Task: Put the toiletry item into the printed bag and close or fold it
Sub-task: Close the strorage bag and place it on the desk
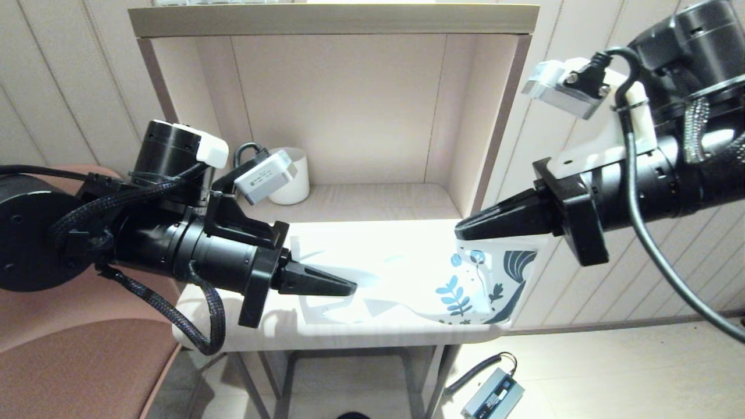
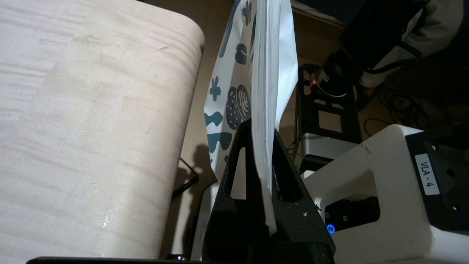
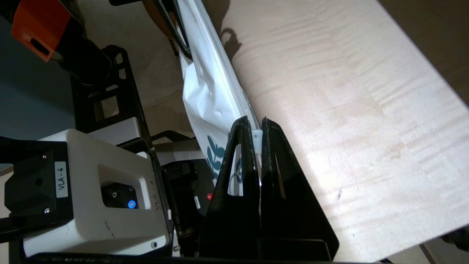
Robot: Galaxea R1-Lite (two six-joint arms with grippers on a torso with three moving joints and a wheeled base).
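A white housing (image 2: 366, 183) below the arms reads "VLA-4". The left hand (image 1: 349, 287) pinches the plain end of the bag (image 1: 407, 279), and the right hand (image 1: 460, 230) pinches its zip slider at the leaf-printed end. The bag stretches left to right between them above the counter (image 1: 279, 326), its printed end reaching past the counter's right edge.

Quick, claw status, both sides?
Left claw: closed on the bag's edge.
Right claw: closed on the bag's zip strip.
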